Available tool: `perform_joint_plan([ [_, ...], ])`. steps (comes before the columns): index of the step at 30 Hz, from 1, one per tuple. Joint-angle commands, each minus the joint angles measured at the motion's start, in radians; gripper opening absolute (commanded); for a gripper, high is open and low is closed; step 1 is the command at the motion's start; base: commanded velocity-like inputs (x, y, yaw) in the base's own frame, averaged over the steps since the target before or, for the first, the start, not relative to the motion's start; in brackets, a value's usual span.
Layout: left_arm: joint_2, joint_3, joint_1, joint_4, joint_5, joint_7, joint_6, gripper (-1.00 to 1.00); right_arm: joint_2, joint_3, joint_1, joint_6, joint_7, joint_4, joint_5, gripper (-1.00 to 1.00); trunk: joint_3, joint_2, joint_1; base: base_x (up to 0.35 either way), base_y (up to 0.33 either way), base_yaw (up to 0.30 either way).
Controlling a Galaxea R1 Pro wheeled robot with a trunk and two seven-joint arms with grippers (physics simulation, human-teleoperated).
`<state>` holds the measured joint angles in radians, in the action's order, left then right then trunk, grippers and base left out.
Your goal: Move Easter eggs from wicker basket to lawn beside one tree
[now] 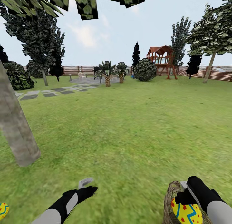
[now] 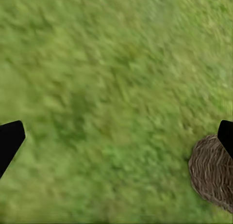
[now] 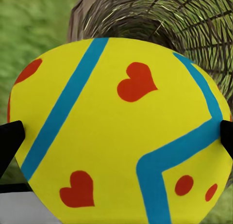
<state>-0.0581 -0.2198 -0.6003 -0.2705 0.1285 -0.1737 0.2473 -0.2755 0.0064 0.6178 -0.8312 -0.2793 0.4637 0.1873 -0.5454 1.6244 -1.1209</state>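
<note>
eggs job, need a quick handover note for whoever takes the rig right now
Right gripper: shut on an egg, held over the basket.
Left gripper: open, empty, above the lawn.
Second egg lies on the grass at the head view's lower left, not far from the tree.
Third egg: can't tell where; basket's inside is mostly hidden.
Left: set the held egg by that tree, check the basket.

**Cut off and covered**

The wicker basket [image 1: 169, 201] under the right claw [image 1: 190, 189] runs off the head view's bottom edge. Its inside is largely hidden by the Easter egg [image 3: 116, 132] between the fingers. Left of the left claw [image 1: 86, 185], another egg [image 1: 3, 211] is cropped at the corner.
</note>
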Motion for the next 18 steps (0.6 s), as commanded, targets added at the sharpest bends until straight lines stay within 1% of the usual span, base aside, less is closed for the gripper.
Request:
perform_joint_plan([
  [1,0.011,-0.003,0.0,-0.003,0.012,-0.001,0.01,1.0,0.0,0.0,0.0,-0.003,-0.009,0.001,0.011,-1.0,-0.001,0.001,0.0,-0.01,0.008,0.0],
  [2,0.025,-0.004,0.0,-0.007,0.013,-0.001,0.026,1.0,-0.001,0.0,0.0,-0.003,-0.009,0.001,0.011,-1.0,-0.001,0.001,0.0,-0.004,0.003,0.0],
  [3,0.033,-0.004,-0.001,-0.016,0.014,-0.001,0.05,1.0,-0.001,0.0,0.0,-0.003,-0.009,0.002,0.011,-1.0,-0.001,0.001,0.0,-0.002,0.001,0.0],
  [6,0.036,0.0,0.0,-0.041,0.013,-0.011,0.069,1.0,-0.001,0.0,0.0,-0.003,-0.009,0.001,0.011,-1.0,-0.001,0.001,0.0,0.081,0.098,0.0],
  [9,0.039,-0.001,-0.001,-0.044,0.013,-0.035,0.071,1.0,-0.001,0.001,0.0,-0.003,-0.009,0.001,0.012,-1.0,-0.001,0.001,0.0,0.153,0.277,0.0],
  [18,0.041,-0.003,0.0,-0.044,0.013,-0.041,0.07,1.0,0.0,0.001,0.0,-0.003,-0.008,0.001,0.012,-1.0,-0.001,0.001,0.0,0.101,0.326,0.0],
])
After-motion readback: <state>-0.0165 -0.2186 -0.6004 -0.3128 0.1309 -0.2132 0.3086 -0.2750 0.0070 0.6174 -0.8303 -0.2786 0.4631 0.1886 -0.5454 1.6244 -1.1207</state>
